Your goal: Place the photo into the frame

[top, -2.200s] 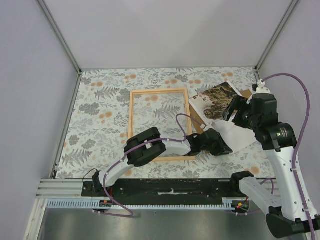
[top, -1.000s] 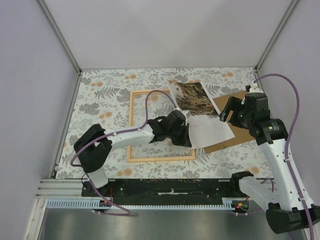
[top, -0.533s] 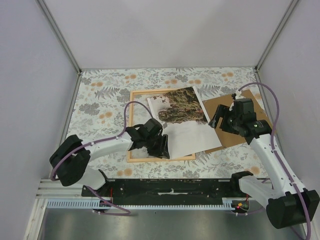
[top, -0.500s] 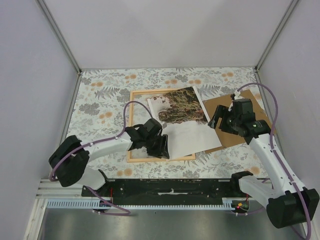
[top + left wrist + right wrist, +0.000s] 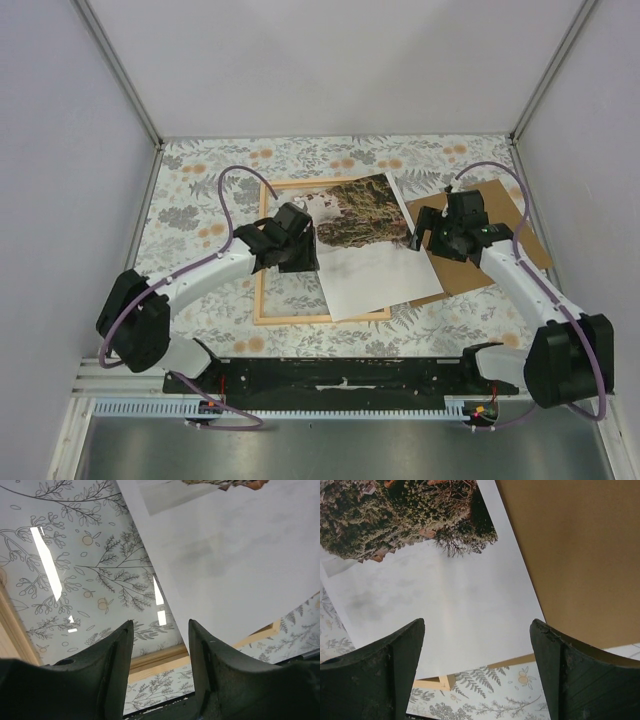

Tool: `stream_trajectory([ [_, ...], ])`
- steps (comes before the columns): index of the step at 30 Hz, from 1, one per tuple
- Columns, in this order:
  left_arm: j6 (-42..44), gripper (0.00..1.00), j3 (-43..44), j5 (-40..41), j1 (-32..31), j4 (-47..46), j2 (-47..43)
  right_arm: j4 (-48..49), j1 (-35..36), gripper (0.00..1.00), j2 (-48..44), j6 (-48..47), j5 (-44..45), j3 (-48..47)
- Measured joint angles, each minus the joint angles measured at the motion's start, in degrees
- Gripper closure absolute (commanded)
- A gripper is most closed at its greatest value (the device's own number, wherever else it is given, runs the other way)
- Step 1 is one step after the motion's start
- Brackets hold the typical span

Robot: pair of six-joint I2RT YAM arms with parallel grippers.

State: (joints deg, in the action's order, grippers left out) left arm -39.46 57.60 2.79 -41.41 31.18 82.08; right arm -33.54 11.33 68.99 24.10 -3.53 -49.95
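Though askew, photo (image 5: 365, 248) atop frame (image 5: 261, 262) & board (image 5: 510, 214).

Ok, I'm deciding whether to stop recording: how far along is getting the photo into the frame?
Done so far: the photo lies picture-up across the frame. In hand: nothing. The left fingers and right fingers are open and hold nothing. Left: the photo sits crooked, its right corner overhanging the frame onto the brown board, so it needs squaring inside the rails.

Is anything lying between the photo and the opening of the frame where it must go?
Nothing separate shows inside the frame. The photo lies crooked across its right rail, with its right edge over the brown board, so that rail and parts of the top and bottom rails are under it.
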Motion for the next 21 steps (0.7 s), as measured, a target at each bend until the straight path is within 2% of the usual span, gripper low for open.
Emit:
stream_trajectory([
  [6,-0.4,0.46,-3.8,-1.8,3.2,-2.6,2.1,6.5,-1.3,0.02,10.2,-1.9,-3.4,-2.4],
  [12,-1.0,0.46,-6.6,-6.4,5.2,-9.0,3.9,13.7,-4.5,0.02,20.1,-3.8,-9.8,-8.8],
  [21,-4.5,0.46,-11.7,-13.8,8.2,-21.1,7.8,18.7,-4.8,0.02,26.0,-4.0,-15.2,-10.7],
])
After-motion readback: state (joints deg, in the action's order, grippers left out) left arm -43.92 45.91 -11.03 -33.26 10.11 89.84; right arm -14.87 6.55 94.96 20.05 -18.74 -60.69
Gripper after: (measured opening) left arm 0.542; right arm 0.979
